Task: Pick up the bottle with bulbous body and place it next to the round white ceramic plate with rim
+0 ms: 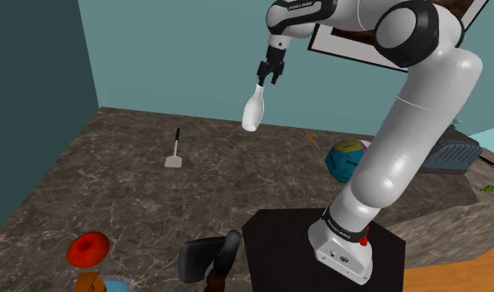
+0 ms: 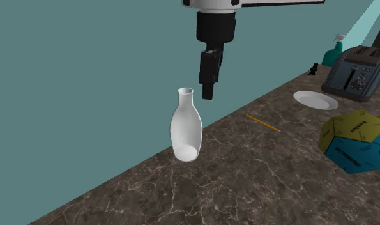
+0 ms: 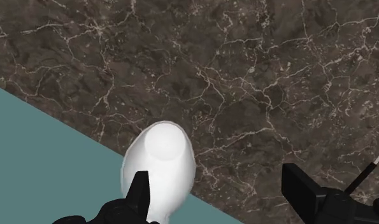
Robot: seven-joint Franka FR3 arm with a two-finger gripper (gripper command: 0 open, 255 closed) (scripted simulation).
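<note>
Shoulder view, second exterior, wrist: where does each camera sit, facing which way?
Shoulder view: beside the stand, looking down across the dark counter; arm and gripper show.
Second exterior view: low along the counter, toward the teal wall; gripper shows.
Wrist view: on the gripper, looking down at the counter; two fingers show.
All three share the white bottle.

shoulder: high behind stand (image 1: 274, 240) | second: low, near, along wall (image 2: 73, 89) | wrist: looking down — all share bottle (image 1: 252, 109)
</note>
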